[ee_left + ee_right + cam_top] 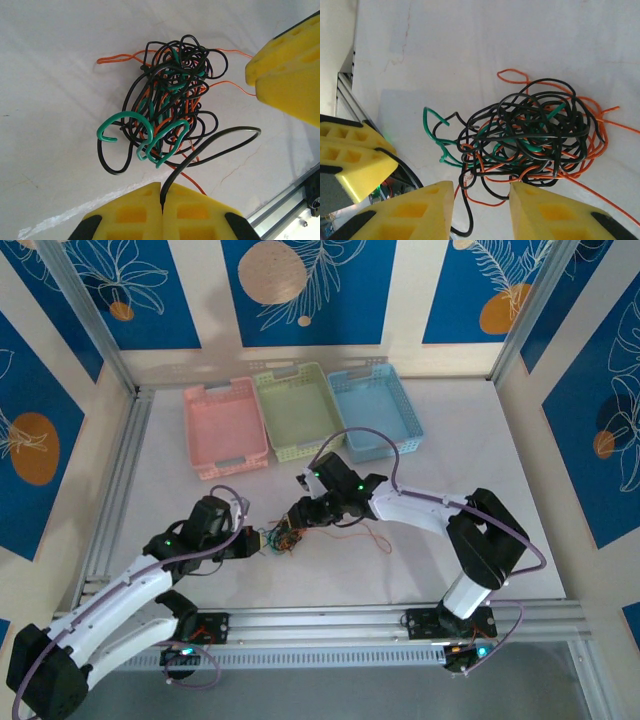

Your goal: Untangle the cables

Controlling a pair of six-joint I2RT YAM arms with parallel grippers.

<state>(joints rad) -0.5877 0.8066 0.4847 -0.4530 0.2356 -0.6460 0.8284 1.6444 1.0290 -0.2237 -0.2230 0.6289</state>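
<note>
One knotted clump of thin black, orange and green cables lies mid-worktop between the two arms, well short of three baskets at the far edge, with open surface all around. The left wrist view adds what the overhead cannot: left fingers pressed together on one black strand. The right wrist view shows right fingers apart, just beside the clump. A loose orange tail trails rightward.

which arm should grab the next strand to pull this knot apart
Right. The right claw stands open at the edge of the tangle of cables, free to pinch a strand. The left claw is shut on a black cable, so it probably serves best as the anchor.
</note>
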